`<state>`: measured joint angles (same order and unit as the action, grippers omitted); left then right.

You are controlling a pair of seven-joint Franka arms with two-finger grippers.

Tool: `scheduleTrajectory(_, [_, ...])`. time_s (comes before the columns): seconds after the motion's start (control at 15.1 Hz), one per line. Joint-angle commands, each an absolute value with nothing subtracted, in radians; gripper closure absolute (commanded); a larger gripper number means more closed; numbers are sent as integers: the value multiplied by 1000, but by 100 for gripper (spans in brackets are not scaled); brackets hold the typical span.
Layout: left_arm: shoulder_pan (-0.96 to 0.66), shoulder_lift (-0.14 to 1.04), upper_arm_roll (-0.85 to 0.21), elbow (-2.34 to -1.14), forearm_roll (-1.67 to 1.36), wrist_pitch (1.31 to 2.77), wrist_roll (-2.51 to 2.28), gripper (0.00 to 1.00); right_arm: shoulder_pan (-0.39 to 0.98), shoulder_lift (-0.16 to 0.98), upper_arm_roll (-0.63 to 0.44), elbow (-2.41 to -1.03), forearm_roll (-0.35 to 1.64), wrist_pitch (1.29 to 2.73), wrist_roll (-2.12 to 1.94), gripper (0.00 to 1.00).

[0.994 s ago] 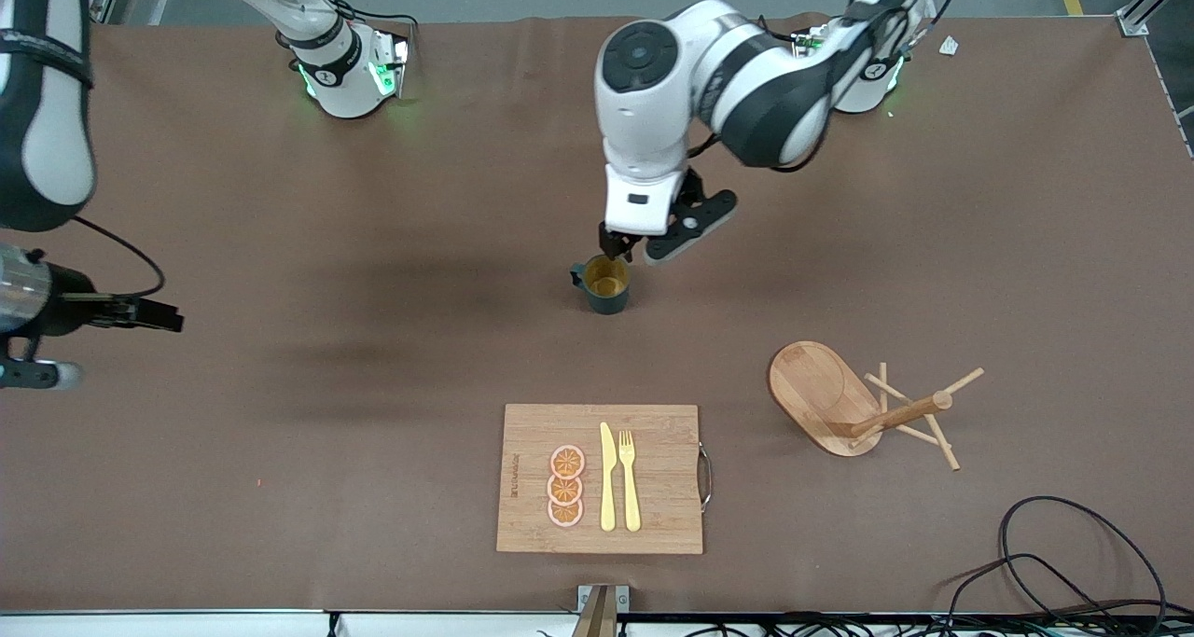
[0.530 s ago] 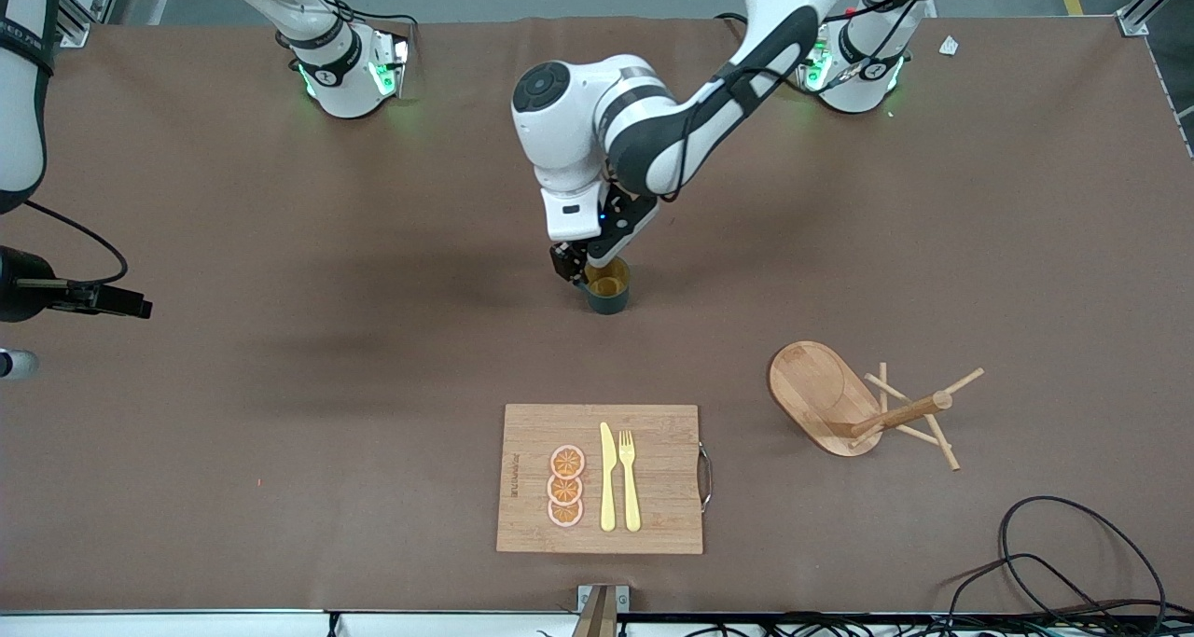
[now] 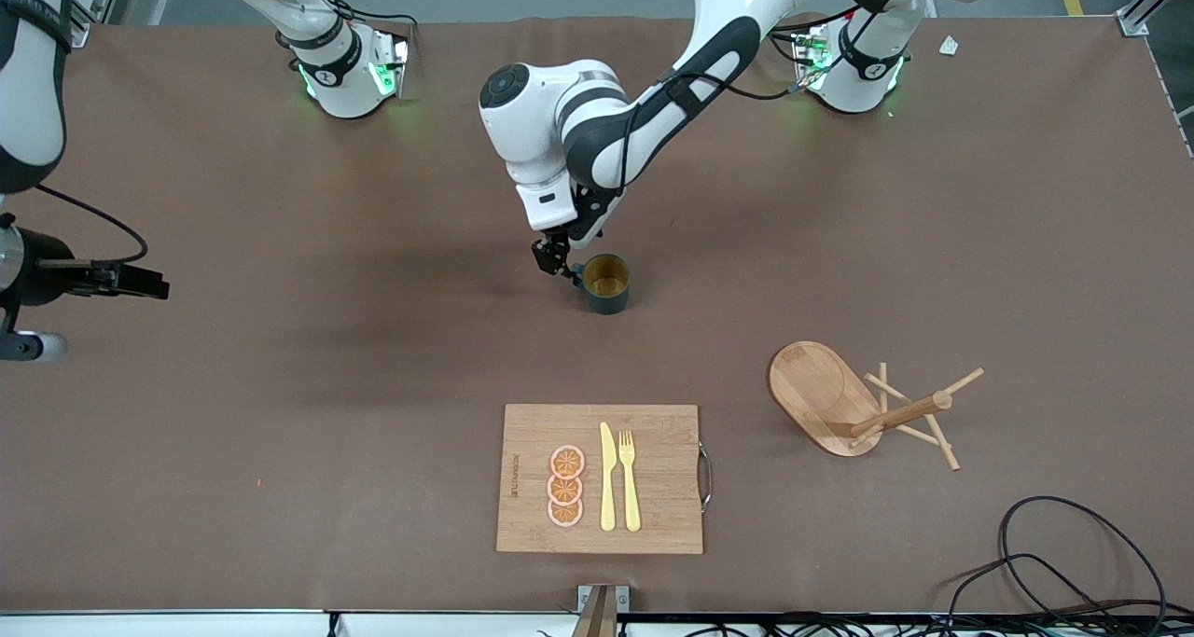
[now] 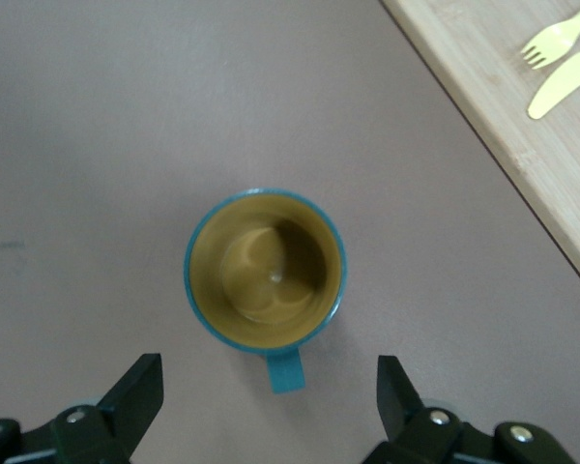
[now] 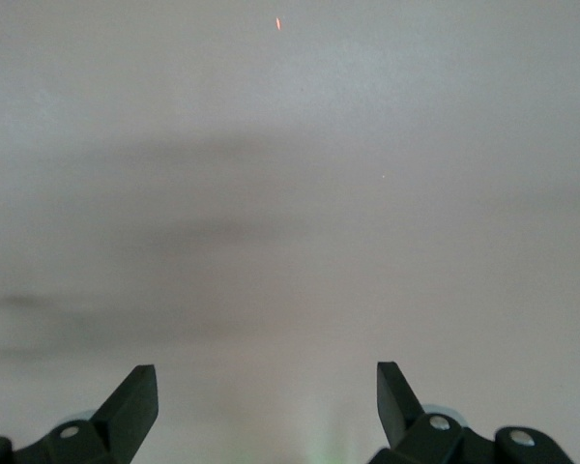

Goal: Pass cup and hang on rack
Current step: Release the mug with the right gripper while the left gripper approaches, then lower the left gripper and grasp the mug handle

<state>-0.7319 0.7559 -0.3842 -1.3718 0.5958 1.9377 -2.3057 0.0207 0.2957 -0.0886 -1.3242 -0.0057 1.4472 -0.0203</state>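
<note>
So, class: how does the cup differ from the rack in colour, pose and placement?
The cup is dark teal with a golden-brown inside; the rack is pale wood. The cup stands upright; the rack stands on its flat base, pegs splayed. The cup sits farther from the front camera, the rack nearer. Both rest on the table, unheld.

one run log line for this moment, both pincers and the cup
left pincer: open, at cup handle, not gripping | right pincer: open, moving, at right arm's end | cup: upright on table | rack: no cup hung

Both arms: glossy white shells with black joint bands, black cables clipped alongside. Bases glow green. Each black two-finger tool [image 4: 271, 406] apparently carries silver screws.
</note>
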Motion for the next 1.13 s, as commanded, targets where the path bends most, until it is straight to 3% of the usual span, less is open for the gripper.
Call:
scheduleTrajectory(0.0, [-791,807,-330,-1332,614,1945,-2365,3,18,201,-90,-1400,-21,1446,-8,0])
scheduleTrajectory(0.46, [-845,839,-302,-1331,612,1942,-2430,17,17,46,-91,-1489,-23,1447,-12,0])
scheduleTrajectory(1.06, [-844,850,-302,-1338,606,1933,-2430,21,11,-26,-92,-1482,-23,1407,-17,0])
